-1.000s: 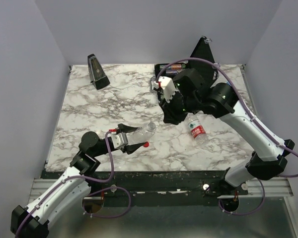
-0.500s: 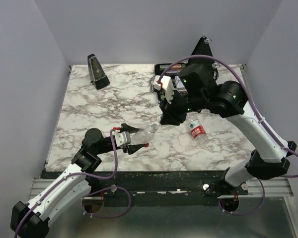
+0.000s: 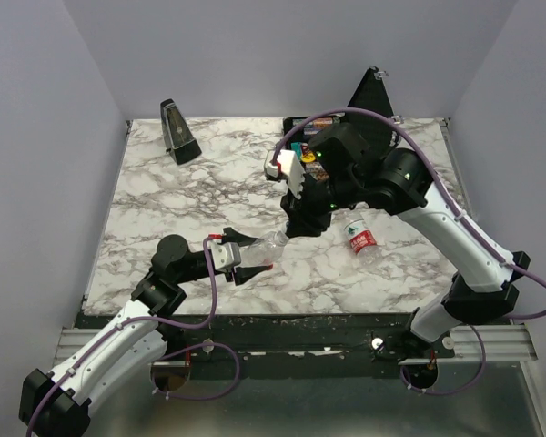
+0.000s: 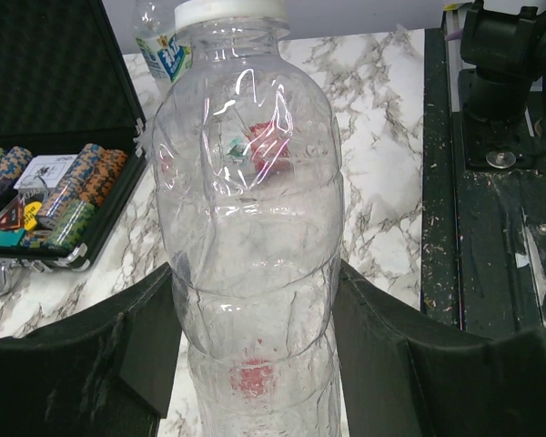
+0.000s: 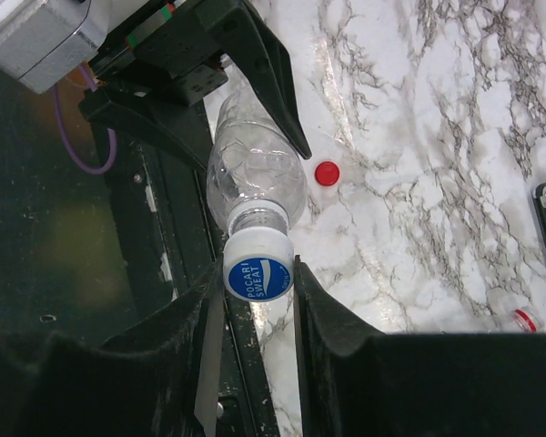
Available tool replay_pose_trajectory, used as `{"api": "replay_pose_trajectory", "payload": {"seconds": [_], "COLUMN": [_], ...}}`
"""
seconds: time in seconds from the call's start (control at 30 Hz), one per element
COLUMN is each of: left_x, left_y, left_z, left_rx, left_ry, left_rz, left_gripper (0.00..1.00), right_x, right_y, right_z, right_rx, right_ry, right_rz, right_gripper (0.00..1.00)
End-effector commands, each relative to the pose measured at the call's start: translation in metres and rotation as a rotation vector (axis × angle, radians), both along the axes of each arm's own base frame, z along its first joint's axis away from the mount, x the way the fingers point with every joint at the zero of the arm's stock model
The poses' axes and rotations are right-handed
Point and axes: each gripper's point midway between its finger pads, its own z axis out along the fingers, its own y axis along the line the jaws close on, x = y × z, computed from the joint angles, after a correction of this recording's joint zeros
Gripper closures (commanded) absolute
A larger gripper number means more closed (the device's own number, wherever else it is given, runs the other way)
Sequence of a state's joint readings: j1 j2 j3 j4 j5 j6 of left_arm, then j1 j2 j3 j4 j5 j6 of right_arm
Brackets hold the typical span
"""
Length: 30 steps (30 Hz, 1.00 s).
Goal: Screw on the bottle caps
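A clear plastic bottle (image 4: 247, 228) is held level well above the table, and my left gripper (image 4: 255, 350) is shut on its body. In the top view that gripper (image 3: 247, 257) is at front centre. A white cap with a blue top (image 5: 258, 266) sits on the bottle's neck (image 5: 255, 217). My right gripper (image 5: 255, 273) is shut on this cap, one finger on each side. The gripper (image 3: 291, 228) meets the bottle's mouth from the right. A plain red cap (image 5: 326, 173) lies loose on the marble beside the bottle (image 3: 268, 266).
A second bottle with a red label (image 3: 362, 239) lies on the table to the right. An open black case of poker chips (image 4: 64, 191) stands at the back (image 3: 314, 123). A black pyramid-shaped object (image 3: 177, 132) stands at the back left. The table's dark front rail (image 5: 164, 255) runs in front of the bottle.
My right gripper has come left with the blue-topped cap to the bottle's mouth. The left arm drew the bottle slightly toward the front.
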<state>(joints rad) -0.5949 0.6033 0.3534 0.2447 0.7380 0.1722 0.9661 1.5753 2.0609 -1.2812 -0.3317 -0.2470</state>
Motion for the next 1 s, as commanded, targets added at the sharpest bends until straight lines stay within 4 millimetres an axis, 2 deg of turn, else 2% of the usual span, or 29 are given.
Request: {"api": "replay_pose_trajectory", "payload": {"seconds": [0.0, 0.47, 0.97], "left_x": [-0.005, -0.006, -0.016], "left_y": [-0.002, -0.002, -0.005], "left_z": [0.024, 0.029, 0.032], "left_rx": [-0.034, -0.061, -0.078], "left_ry": [-0.066, -0.076, -0.086], "left_rz": [-0.038, -0.04, -0.1], "left_gripper": [0.64, 0.65, 0.65], "right_x": [-0.013, -0.009, -0.015], "right_y": [0.003, -0.003, 0.006], "right_z": [-0.012, -0.034, -0.036], "right_rx": [-0.035, -0.102, -0.059], "right_ry": [0.044, 0.045, 0.064], "right_rz": [0.058, 0.038, 0.092], "right_gripper": [0.83, 0.83, 0.83]}}
